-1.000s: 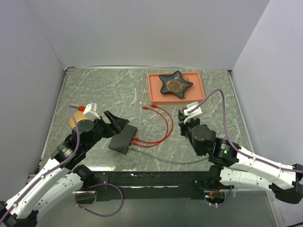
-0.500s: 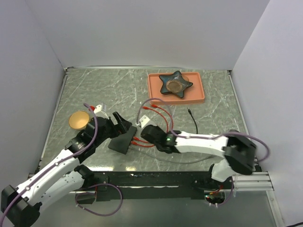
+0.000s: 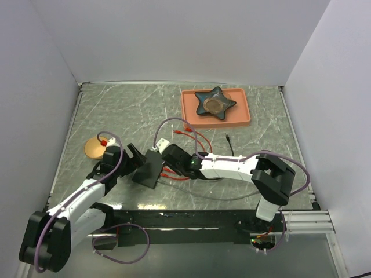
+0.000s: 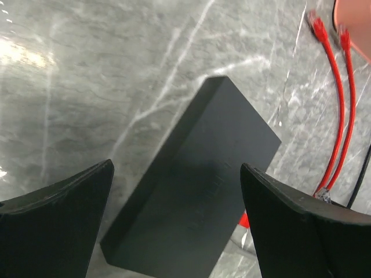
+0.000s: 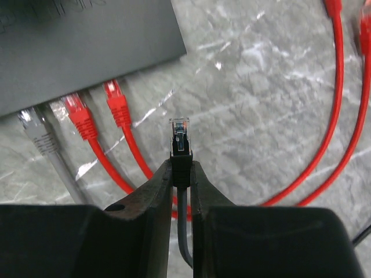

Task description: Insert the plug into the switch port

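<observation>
My right gripper (image 5: 181, 168) is pinched narrow on the black plug (image 5: 179, 138). The plug sticks straight out past the fingertips. A little ahead of the tips and off to their left lies the switch (image 5: 87, 40), flat on the table. A grey plug (image 5: 33, 128) and two red plugs (image 5: 78, 113) already sit in its near edge.

My left gripper (image 4: 175, 168) is wide open and holds nothing. Its fingers are by the left edge of the switch, and I cannot tell if they touch it.

So I think the picking up is done. What is left is to line the plug up with a free socket and push it in.

I cannot see the socket holes, so I cannot tell which one is free. The far part of the switch is cut off in the right wrist view. From above, the right fingers are too small to make out.
</observation>
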You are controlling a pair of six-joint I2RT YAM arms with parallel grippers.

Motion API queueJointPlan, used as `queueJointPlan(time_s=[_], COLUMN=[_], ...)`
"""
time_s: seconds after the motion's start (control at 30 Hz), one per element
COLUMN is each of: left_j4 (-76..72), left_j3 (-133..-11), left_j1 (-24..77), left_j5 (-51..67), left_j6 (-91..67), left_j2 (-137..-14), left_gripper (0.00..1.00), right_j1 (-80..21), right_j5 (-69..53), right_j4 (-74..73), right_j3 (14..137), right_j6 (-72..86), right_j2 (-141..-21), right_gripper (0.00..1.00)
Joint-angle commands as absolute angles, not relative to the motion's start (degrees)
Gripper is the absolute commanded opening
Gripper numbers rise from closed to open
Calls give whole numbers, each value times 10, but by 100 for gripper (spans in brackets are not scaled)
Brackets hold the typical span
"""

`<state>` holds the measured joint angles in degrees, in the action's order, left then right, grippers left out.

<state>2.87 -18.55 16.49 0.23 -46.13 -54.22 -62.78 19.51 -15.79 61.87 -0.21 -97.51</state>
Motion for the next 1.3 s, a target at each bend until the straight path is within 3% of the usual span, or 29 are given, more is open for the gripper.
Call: queueJointPlan(time_s=[0.0, 0.27, 0.67, 1.27], left_j4=[-51, -105, -192, -200], left_j3=[-173, -151, -156, -157], left_j1=[137, 131, 131, 132], left_j5=[41, 71, 127, 188], left_j6=[-460, -461, -454, -433], left_j2=[-539, -541, -654, -669], left_gripper=[96, 96, 99, 88], right_j1=[-612, -583, -556, -555], right_j5=[154, 56, 17, 15], right_j4=[-127, -100, -122, -153], right_j3=[642, 627, 664, 677], right_j6=[-39, -70, -82, -55], right_j2=[-991, -997, -1034, -1056], right_gripper=[0, 0, 0, 0])
